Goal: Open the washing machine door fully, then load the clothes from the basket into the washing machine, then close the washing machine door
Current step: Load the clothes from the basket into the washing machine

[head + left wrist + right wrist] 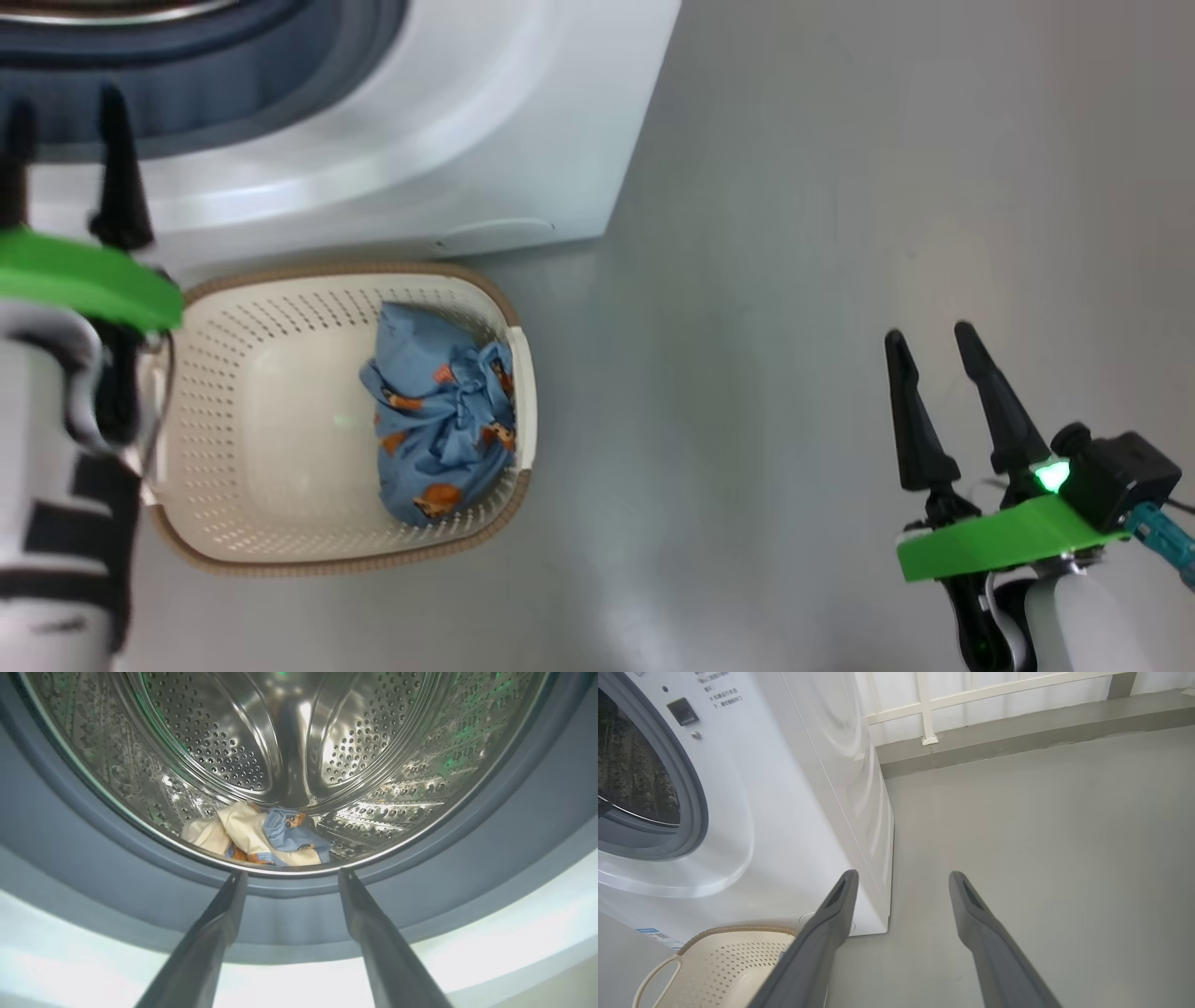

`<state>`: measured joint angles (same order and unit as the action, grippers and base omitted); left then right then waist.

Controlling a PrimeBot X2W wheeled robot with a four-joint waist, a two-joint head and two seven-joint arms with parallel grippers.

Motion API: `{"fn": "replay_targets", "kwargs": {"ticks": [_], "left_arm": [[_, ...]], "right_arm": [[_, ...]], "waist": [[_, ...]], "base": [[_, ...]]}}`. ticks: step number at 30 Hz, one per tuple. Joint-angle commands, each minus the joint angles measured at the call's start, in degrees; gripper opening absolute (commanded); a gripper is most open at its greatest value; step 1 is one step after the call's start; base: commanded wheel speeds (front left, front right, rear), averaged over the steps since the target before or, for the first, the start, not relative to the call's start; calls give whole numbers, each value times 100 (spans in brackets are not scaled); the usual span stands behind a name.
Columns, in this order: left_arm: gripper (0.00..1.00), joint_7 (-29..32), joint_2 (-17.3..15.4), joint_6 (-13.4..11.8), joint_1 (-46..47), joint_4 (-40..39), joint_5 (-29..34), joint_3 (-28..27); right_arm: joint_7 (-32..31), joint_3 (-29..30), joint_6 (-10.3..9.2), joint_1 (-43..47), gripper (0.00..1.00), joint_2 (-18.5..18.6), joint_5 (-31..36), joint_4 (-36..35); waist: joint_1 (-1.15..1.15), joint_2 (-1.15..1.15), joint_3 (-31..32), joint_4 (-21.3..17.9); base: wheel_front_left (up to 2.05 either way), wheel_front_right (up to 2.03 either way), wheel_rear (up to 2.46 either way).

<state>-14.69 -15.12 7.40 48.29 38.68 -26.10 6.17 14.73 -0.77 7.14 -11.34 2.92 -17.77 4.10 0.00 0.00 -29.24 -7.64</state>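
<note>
The white washing machine (485, 140) stands at the top left with its mouth uncovered; its door is out of view. In front of it sits the cream basket (233, 523), holding a light blue bear-print piece of clothes (439, 411) at its right end. My left gripper (65, 107) hovers open and empty just before the grey-blue gasket (93, 877), above the basket's left end. Past its fingertips (236, 882), cream and blue clothes (254, 835) lie at the bottom of the steel drum (210, 742). My right gripper (929, 333) hangs open and empty over bare floor, far right of the basket.
Grey floor (840, 233) spreads right of the machine. In the right wrist view, my right gripper (902, 873) points past the machine's side (840, 765) toward a low ledge and a white railing (994, 690); the basket's rim (733, 929) shows at lower left.
</note>
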Motion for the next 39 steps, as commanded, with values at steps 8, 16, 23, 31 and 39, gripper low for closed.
{"fn": "replay_targets", "kwargs": {"ticks": [8, 16, 23, 31, 39], "left_arm": [[100, -31, 68, 9, -1322, -721, 277, -408], [100, -31, 282, 9, -2430, -1319, 387, -660], [100, -31, 354, 9, -3232, -1669, 427, -671], [100, -31, 412, 9, -4199, -2113, 540, -834], [100, -31, 466, 9, -4912, -2585, 643, -968]], "right_arm": [[27, -63, 35, 474, 100, 189, 28, 21], [27, 4, 35, 843, 100, 372, -26, 86], [27, 63, 35, 1242, 100, 479, -81, 150], [27, 136, 35, 1678, 100, 542, -132, 184], [27, 255, 35, 2029, 100, 595, -164, 94]], "waist": [[0, 0, 903, 313], [0, 0, 1489, 456], [0, 0, 2006, 537], [0, 0, 2525, 514], [0, 0, 2739, 521]], "base": [[0, 0, 0], [0, 0, 0], [0, 0, 0], [0, 0, 0], [0, 0, 0]]}}
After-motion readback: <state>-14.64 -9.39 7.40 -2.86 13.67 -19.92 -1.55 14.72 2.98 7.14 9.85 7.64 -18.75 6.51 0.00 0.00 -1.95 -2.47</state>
